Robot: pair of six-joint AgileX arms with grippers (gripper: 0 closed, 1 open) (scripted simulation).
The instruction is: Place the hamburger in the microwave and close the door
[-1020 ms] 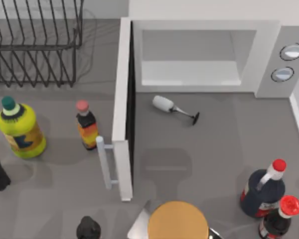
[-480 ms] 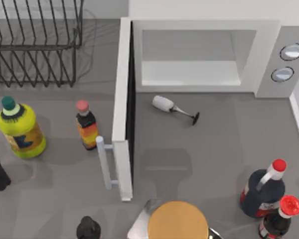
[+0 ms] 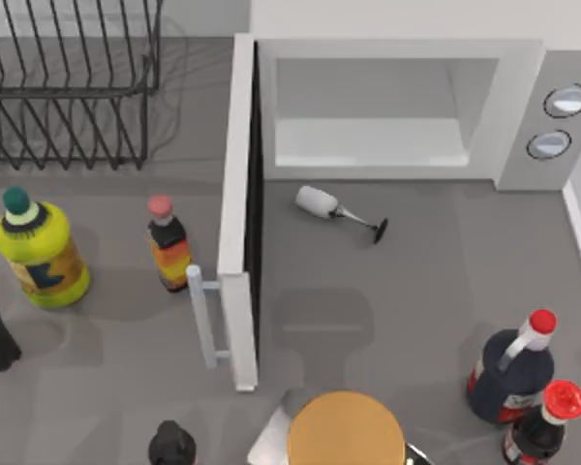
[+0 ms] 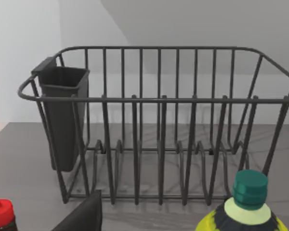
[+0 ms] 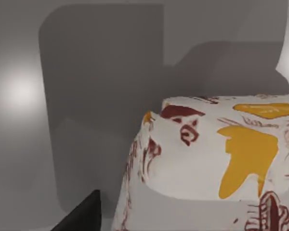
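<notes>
Little changed over the last second: just a slight shift of the pale corner, likely the hamburger (image 3: 274,434), at the top view's lower edge beside the orange-tan disc (image 3: 347,431). Door (image 3: 237,213) of the microwave (image 3: 523,116) swung wide, cavity bare (toppled wine glass (image 3: 334,208) just in front), so placing judged not yet done. From the right wrist, hamburger close against the right claw (image 5: 82,215); clamped or apart, cannot tell. Left claw (image 4: 84,216) near the dish rack (image 4: 159,120) at the surface's (image 3: 416,291) left; state likewise unclear.
</notes>
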